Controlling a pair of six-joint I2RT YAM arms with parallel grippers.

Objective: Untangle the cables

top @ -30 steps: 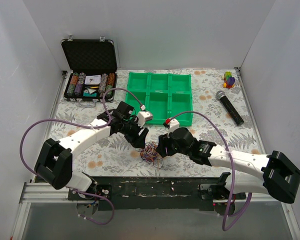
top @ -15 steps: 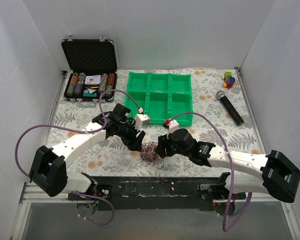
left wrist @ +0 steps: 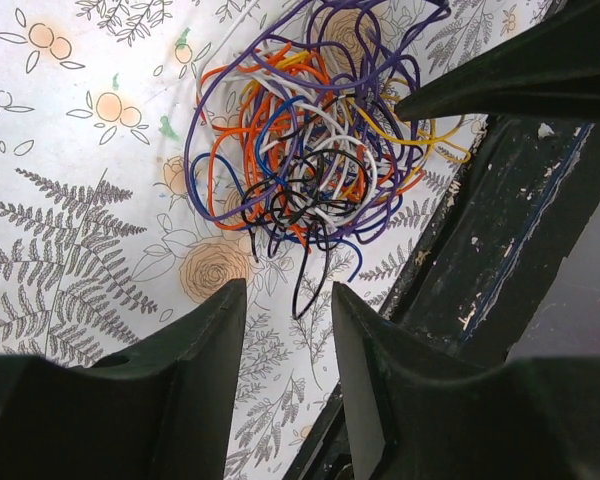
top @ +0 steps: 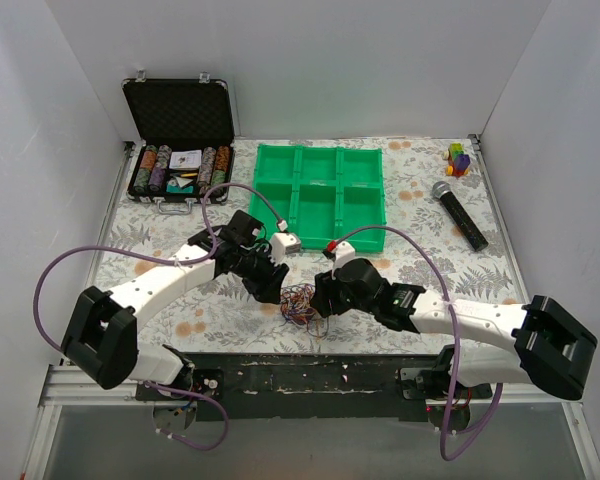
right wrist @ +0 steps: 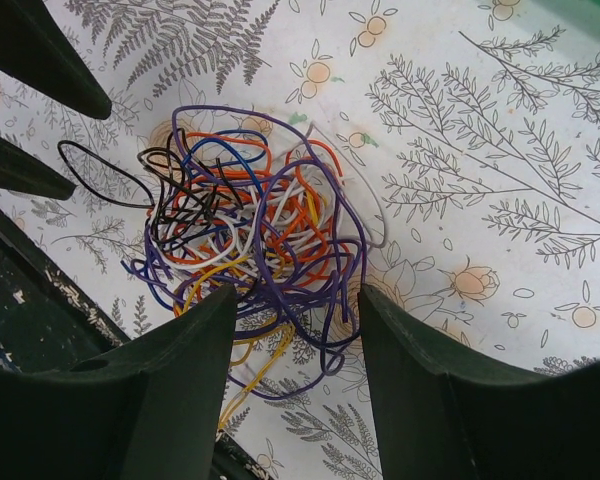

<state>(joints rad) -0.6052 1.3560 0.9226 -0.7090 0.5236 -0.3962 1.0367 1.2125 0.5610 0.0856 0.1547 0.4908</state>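
- The cables (top: 300, 302) lie in one tight tangle on the flowered table cloth (top: 440, 270), near the front edge and just behind the black rail (top: 310, 372) — between the two grippers.
- In the left wrist view we see the cables (left wrist: 305, 160) as thin loops of purple, orange, white, black, blue and yellow wound through each other. One black strand hangs out of the tangle toward the fingertips.
- In the right wrist view the cables (right wrist: 250, 220) show a black loop sticking out on the side of the other arm, and yellow and purple strands trailing toward the rail.
- The left gripper (left wrist: 287, 300) sits just beside the tangle with its jaws apart. The loose black strand ends near the gap between them, and nothing is pinched.
- The right gripper (right wrist: 295, 300) has its jaws wide apart, straddling the near edge of the tangle. Purple and yellow strands run between the fingers, which are not closed on them.
- From above, the left gripper (top: 275, 287) and the right gripper (top: 321, 300) flank the tangle closely, one on each side.
- Further back we see a green tray (top: 263, 190) with six compartments.
- An open black case (top: 178, 110) holding poker chips stands at the far left corner.
- A microphone (top: 458, 214) lies on the right side of the cloth, and a small coloured block toy (top: 459, 158) sits behind it.
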